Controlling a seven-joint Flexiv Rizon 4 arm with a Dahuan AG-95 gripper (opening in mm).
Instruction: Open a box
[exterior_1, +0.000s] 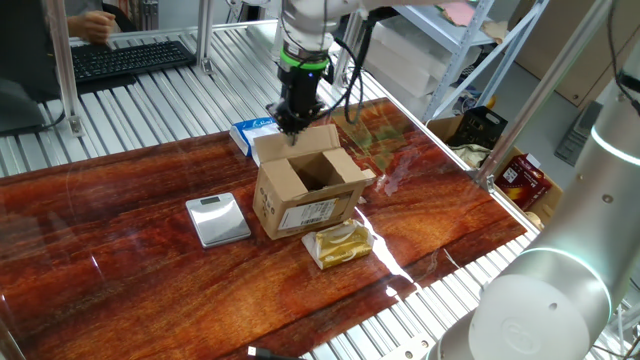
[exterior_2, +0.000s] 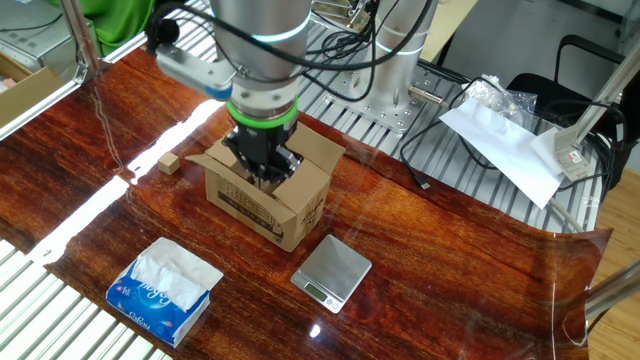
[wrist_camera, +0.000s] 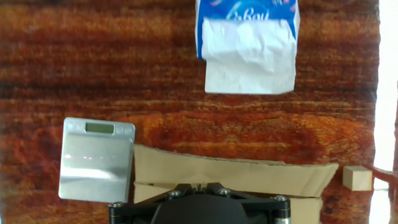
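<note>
The brown cardboard box (exterior_1: 305, 195) stands mid-table with its top flaps up and a white barcode label on its front; it also shows in the other fixed view (exterior_2: 262, 200). My gripper (exterior_1: 293, 126) points straight down at the rear flap's upper edge, also seen from the other side (exterior_2: 262, 168). In the hand view the gripper (wrist_camera: 199, 185) has its jaws drawn together at the flap (wrist_camera: 236, 169), which leans outward toward the tissue packet. I see nothing held between the fingers. The fingertips themselves are hidden by the hand.
A blue-and-white tissue packet (exterior_1: 250, 130) lies just behind the box. A silver scale (exterior_1: 218, 218) sits to its left. A yellow wrapped packet (exterior_1: 340, 243) lies in front. A small wooden block (exterior_2: 168, 163) lies beside the box.
</note>
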